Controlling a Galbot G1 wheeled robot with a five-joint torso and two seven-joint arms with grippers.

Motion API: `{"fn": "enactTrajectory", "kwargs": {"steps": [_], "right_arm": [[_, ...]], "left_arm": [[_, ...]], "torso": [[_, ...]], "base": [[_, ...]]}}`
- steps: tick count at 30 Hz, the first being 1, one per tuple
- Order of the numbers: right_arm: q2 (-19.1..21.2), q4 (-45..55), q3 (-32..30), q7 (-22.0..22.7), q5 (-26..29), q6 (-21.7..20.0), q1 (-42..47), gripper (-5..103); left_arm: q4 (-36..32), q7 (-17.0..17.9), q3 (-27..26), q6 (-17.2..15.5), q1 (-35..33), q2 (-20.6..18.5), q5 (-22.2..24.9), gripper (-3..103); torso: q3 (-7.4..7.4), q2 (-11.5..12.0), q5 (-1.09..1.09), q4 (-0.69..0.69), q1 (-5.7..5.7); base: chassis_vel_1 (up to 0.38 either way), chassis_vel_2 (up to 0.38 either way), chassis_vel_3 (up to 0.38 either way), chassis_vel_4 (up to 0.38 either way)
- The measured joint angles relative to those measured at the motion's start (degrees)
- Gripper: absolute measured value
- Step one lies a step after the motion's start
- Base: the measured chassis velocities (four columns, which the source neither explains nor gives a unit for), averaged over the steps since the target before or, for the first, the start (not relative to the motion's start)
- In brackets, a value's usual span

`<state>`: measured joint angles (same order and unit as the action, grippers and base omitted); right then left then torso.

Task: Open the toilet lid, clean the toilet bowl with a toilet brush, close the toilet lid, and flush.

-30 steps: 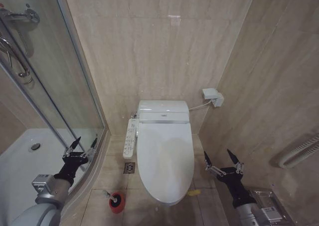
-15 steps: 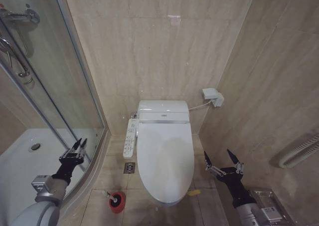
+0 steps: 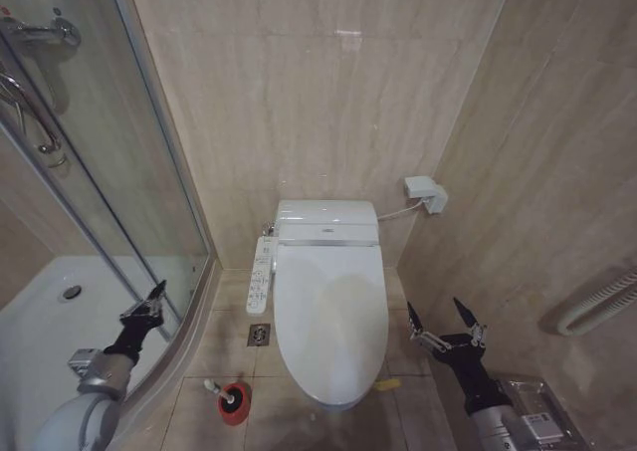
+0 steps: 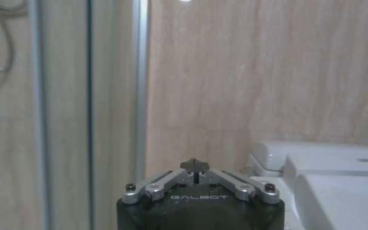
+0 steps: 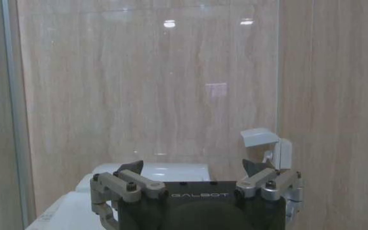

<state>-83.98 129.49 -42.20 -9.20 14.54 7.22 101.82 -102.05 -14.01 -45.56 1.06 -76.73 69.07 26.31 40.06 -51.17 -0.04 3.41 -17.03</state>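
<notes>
The toilet lid (image 3: 330, 322) is lying flat and closed over the toilet bowl (image 3: 333, 403), w/ the small yellow-green strap (image 3: 387, 383) sticking out at its front right edge, by the floor (image 3: 289, 416). The boxy bidet unit (image 3: 326, 222) is sitting at the back against the tiled wall, and the control strip (image 3: 260, 275) is running along the robot's left side of the lid.

The toilet brush (image 3: 220, 392) is being kept in its red cup holder (image 3: 235, 404) on the floor, just beside the front left of the bowl (thin white handle tilted out to the left).

The left claw (image 3: 152, 301) is being held in the air near the glass shower door (image 3: 119, 202), well apart from the brush and the lid; its fingers are pressed together, nothing between them. In the left wrist view the fingertips (image 4: 195, 165) are seen meeting at a point.

The right claw (image 3: 444, 324) is hanging low on the right of the toilet, near the side wall, fingers spread wide and holding nothing. A white wall box (image 3: 424, 192) is mounted up behind it w/ a cable going to the bidet unit.
</notes>
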Motion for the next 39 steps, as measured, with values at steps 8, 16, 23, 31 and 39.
{"fn": "enactTrajectory", "kwargs": {"steps": [8,16,23,31,39], "right_arm": [[0.0,0.0,0.0,0.0,0.0,0.0,0.0,100],[0.0,0.0,0.0,0.0,0.0,0.0,0.0,100],[0.0,0.0,0.0,0.0,0.0,0.0,0.0,100],[0.0,0.0,0.0,0.0,0.0,0.0,0.0,100],[0.0,0.0,0.0,0.0,0.0,0.0,0.0,100]], "left_arm": [[6.1,-2.2,3.1,1.2,4.9,-3.5,1.5,0],[9.9,-4.1,5.4,1.9,7.9,-6.0,2.3,0],[14.0,-5.2,8.3,2.7,13.2,-8.4,2.6,0],[17.5,-6.6,11.2,3.4,17.3,-10.0,3.5,0],[17.9,-7.2,11.5,4.2,16.7,-9.3,3.6,0]], "torso": [[0.00,0.0,0.03,0.00,0.00],[0.00,0.0,0.03,-0.01,0.00],[0.00,0.0,0.04,0.00,0.00],[0.00,0.0,0.04,0.00,0.00],[0.00,0.0,0.04,0.00,0.00]], "base": [[0.000,0.000,0.000,0.000],[0.000,0.000,0.000,0.000],[0.000,0.000,0.000,0.000],[0.000,0.000,0.000,0.000],[0.000,0.000,0.000,0.000]]}}
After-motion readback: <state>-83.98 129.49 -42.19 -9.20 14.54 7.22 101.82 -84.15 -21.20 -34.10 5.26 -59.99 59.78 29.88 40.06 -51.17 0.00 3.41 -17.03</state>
